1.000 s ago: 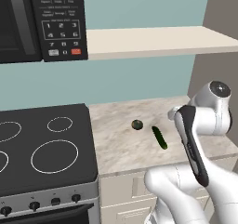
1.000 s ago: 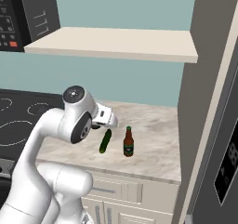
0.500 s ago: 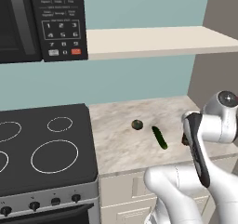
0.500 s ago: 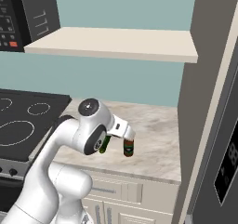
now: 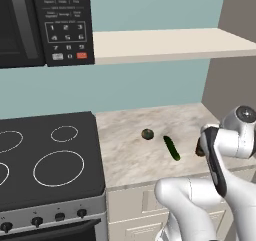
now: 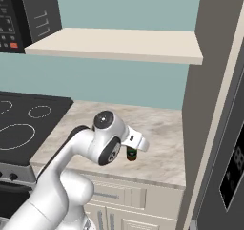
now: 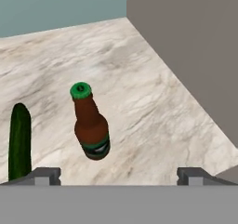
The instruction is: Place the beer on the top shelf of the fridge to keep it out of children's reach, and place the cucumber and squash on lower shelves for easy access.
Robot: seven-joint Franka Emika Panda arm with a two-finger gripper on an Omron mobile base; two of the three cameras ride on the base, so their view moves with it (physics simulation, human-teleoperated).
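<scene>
Near the centre of the hand view, the beer [image 7: 91, 128] stands upright on the marble counter [image 7: 153, 102], its cap showing green here rather than red, with the cucumber [image 7: 19, 141] lying at the lower left of the frame, apart from the bottle. The gripper [image 7: 118, 176] hangs above with its jaws spread wide and nothing between them; the two fingertips [image 7: 44, 175] show at the bottom edge, well to either side of the bottle's line. In the left base view the squash [image 5: 147, 134] sits mid-frame on the counter with the cucumber just to its right, and the bottle peeks out at right, mostly hidden behind the arm. The right base view puts the bottle just below the hand, with the grey side of the fridge [image 6: 202, 129] rising at right; whether its door is open cannot be told from these pictures. The step in hand looks like the approach to the beer, the first of the three items. Next the hand would need to come down so the bottle's body sits centred between the fingers, then close, keeping the bottle upright and clear of the cucumber.
</scene>
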